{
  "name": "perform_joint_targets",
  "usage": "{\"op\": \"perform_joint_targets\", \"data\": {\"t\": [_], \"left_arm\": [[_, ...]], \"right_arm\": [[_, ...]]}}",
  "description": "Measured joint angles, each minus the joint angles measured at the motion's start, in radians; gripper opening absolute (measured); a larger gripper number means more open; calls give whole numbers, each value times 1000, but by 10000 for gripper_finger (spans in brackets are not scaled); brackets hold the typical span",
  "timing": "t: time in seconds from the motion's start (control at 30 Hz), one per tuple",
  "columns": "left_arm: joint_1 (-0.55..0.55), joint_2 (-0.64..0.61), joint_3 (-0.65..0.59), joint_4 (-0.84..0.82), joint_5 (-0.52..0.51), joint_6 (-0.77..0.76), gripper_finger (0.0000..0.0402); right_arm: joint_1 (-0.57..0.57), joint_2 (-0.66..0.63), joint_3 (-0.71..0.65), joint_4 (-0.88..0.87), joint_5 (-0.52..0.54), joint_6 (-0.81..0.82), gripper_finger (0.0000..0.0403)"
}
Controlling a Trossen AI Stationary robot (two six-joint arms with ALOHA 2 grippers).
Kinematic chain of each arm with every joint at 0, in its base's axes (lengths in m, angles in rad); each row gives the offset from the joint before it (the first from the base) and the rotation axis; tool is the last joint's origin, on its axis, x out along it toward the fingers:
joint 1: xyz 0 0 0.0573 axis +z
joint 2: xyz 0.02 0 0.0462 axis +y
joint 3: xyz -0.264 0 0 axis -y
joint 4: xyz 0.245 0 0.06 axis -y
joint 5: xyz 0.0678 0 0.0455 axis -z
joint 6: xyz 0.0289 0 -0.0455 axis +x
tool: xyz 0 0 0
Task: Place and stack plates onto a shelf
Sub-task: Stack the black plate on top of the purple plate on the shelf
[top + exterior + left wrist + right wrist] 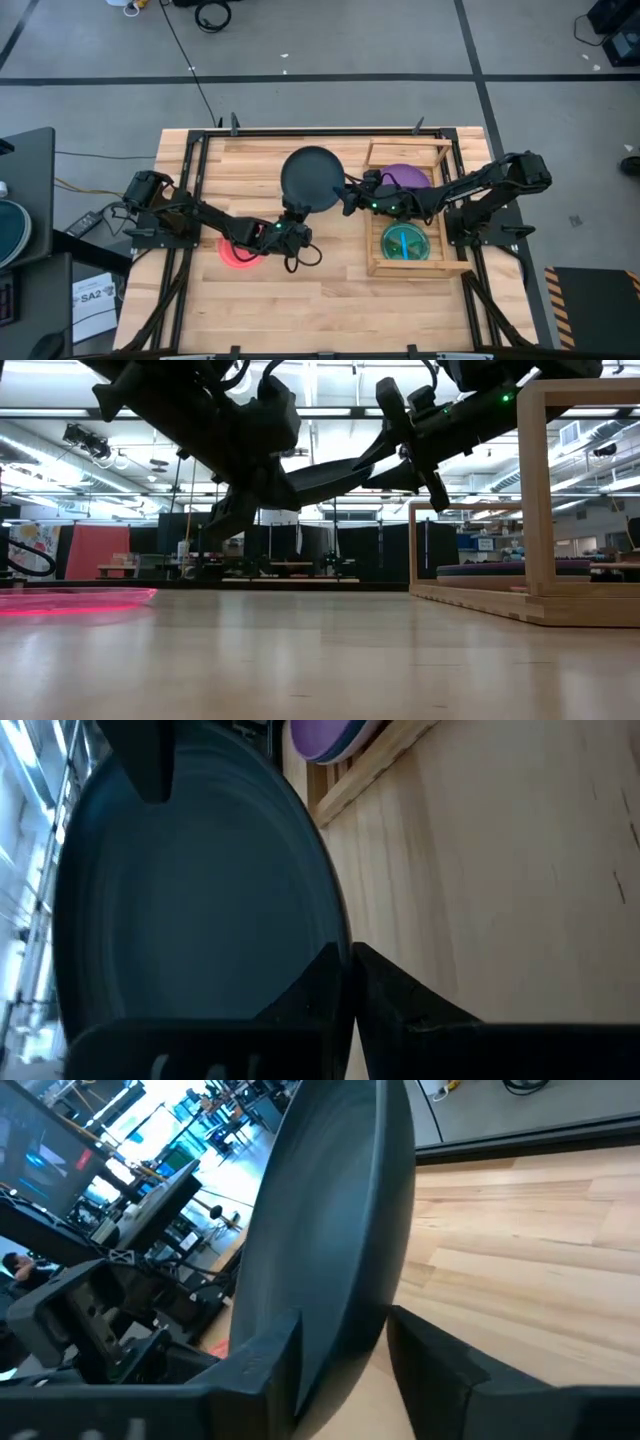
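Note:
The dark teal plate point(313, 178) is in the air over the table's middle, tilted, and shows almost edge-on in the low view point(335, 477). My left gripper point(296, 213) is at its near rim, shut on it. My right gripper point(349, 196) is open at the plate's right rim, with one finger on each side of the rim point(372, 1305). The light-wood shelf point(415, 268) stands to the right. It holds a purple plate point(405, 176) at its far end and a green plate with a cyan stick point(405, 242) at its near end. A red-pink plate point(240, 252) lies flat on the table under my left arm. My left gripper pinches the teal plate's near rim point(338, 935) between its two fingers, coming level from the table's near-left side. The plate is lifted clear of the table and stands tilted beyond the fingers. My right gripper point(345, 1318) straddles the plate's right rim. A gap shows beside one finger point(440, 1365). Whether the other finger touches the plate, I cannot tell.
The shelf's tall corner post and rails point(530, 490) rise close to the right of both grippers. Bare tabletop point(330, 300) lies toward the near edge. Black frame rails run along the table's left and right sides.

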Motion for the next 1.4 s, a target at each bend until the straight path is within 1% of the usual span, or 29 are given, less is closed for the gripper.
{"op": "perform_joint_targets", "data": {"t": [0.33,0.43,0.53,0.8,1.0,1.17,1.3,1.4], "left_arm": [[0,-1,0,3,-8,176,32],[-1,-1,0,4,-6,185,36],[-1,-1,0,7,-1,178,49],[0,-1,0,30,0,176,113],[0,-1,0,31,-3,176,154],[0,-1,0,31,-3,176,171],[0,-1,0,30,-3,176,173],[0,-1,0,30,-3,176,173]], "right_arm": [[-1,0,0,-3,8,-3,65],[-2,0,0,-2,11,-3,43],[-6,0,0,-1,12,-17,30],[-13,-1,0,0,23,-78,25],[-55,-27,-1,-8,24,-145,25],[-96,-72,-1,-34,27,-190,25],[-132,-125,-1,-63,27,-235,24],[-153,-183,-1,-124,27,-243,24]]}}
